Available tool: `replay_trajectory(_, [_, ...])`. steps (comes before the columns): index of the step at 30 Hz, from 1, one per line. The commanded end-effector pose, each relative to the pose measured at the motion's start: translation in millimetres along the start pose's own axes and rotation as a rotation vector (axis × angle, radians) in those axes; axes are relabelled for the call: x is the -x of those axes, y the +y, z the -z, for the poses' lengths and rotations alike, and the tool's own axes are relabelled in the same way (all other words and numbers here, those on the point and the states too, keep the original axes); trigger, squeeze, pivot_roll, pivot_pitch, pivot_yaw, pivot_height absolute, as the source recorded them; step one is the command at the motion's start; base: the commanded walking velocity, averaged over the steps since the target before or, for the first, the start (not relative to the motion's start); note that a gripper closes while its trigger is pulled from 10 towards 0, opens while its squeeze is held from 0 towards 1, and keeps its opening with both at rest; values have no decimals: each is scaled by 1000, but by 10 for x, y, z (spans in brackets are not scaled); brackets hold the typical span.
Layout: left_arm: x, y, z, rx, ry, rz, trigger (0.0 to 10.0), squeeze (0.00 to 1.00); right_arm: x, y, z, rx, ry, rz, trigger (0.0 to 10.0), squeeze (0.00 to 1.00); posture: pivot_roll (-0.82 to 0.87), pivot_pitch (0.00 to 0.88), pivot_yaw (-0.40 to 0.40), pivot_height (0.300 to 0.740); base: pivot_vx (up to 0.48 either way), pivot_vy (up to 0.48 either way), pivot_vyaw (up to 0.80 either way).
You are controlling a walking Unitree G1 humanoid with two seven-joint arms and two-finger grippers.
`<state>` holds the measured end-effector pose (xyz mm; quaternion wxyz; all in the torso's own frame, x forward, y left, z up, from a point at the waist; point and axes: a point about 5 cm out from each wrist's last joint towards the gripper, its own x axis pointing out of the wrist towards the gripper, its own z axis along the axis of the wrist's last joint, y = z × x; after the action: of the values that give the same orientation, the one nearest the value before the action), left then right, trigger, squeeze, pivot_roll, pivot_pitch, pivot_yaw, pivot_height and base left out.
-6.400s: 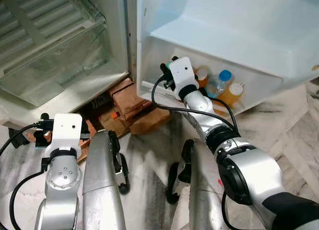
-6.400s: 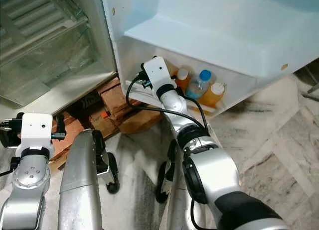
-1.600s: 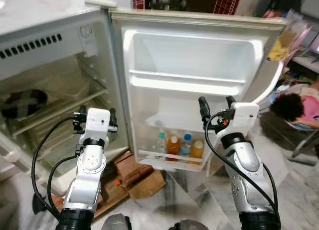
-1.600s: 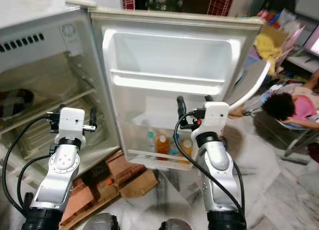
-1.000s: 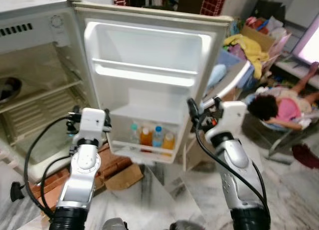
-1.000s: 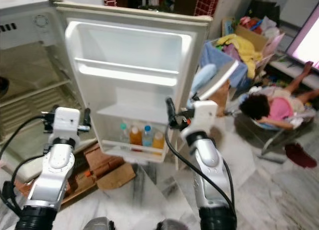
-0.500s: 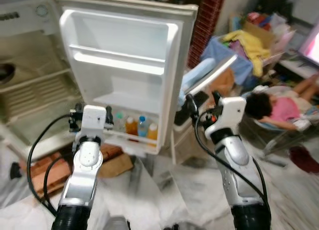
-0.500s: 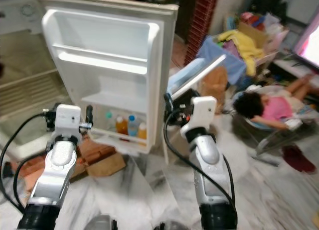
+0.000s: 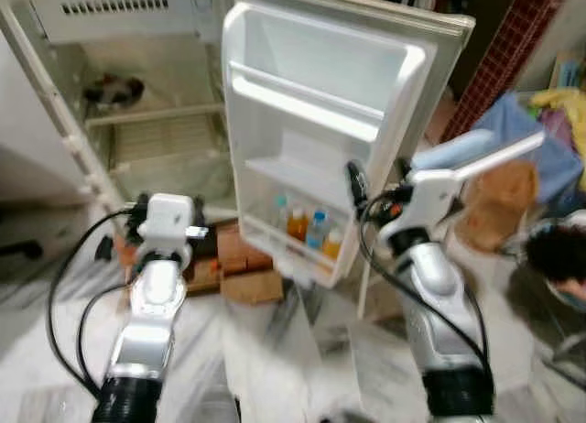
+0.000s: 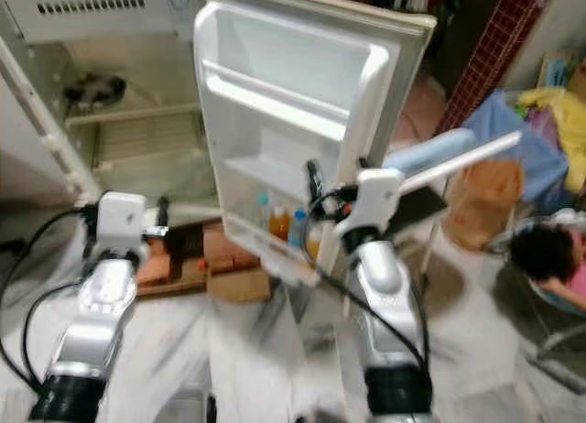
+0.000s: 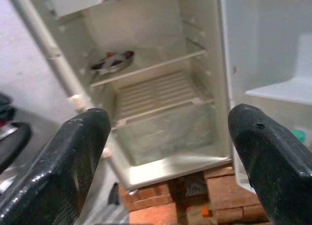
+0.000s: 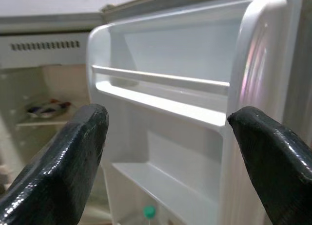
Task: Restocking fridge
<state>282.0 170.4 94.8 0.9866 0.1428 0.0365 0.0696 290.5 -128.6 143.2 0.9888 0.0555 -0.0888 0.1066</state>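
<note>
My view has swung back toward the fridge (image 9: 137,93); both claws are raised, spread and empty, so I judge restocking paused between items. Beyond the left claw (image 9: 151,229), its wrist view shows a bowl (image 11: 112,62) on the shelf. Past the right claw (image 9: 377,178), the bottles (image 9: 307,223) stand in the door (image 9: 366,84) rack; its wrist view catches one green cap (image 12: 149,213).

Motion blur smears the bottles (image 9: 309,223) low in the fridge door (image 9: 339,84), labels unreadable, and the person (image 9: 558,258) is cut off.
</note>
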Motion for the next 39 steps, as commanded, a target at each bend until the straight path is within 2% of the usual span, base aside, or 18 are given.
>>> replay_trajectory(1, [3,-62,-20,1,-1,25,10000,0,-2,-72,13,7,7,18,10000,0,-4,19,-27,740,0,-311,744])
replay_trajectory(6, [3,-61,-15,1,3,23,10000,0,-11,-41,34,4,11,9,10000,0,1,19,-30,740,0,-414,676])
replay_trajectory(21, [27,-69,18,-9,17,21,10000,0,-24,10,103,-5,32,-14,10000,0,12,19,-32,740,0,-409,0])
replay_trajectory(25, [34,-70,19,16,17,27,10000,0,-14,31,131,-12,45,-41,10000,0,15,19,-34,740,0,0,0])
replay_trajectory(28, [52,-51,56,6,33,19,10000,0,4,96,189,-34,83,-115,10000,0,18,18,-35,740,0,0,0])
replay_trajectory(30, [58,-40,73,10,43,15,10000,0,-11,108,178,-13,76,-137,10000,0,20,20,-35,740,0,0,0])
replay_trajectory(34, [78,5,103,27,68,-4,10000,0,-114,81,85,7,30,-121,10000,0,34,42,-37,740,0,0,600])
replay_trajectory(39, [101,155,67,6,54,-36,10000,0,-215,57,-51,-1,-23,-81,10000,0,42,84,-30,740,0,0,793])
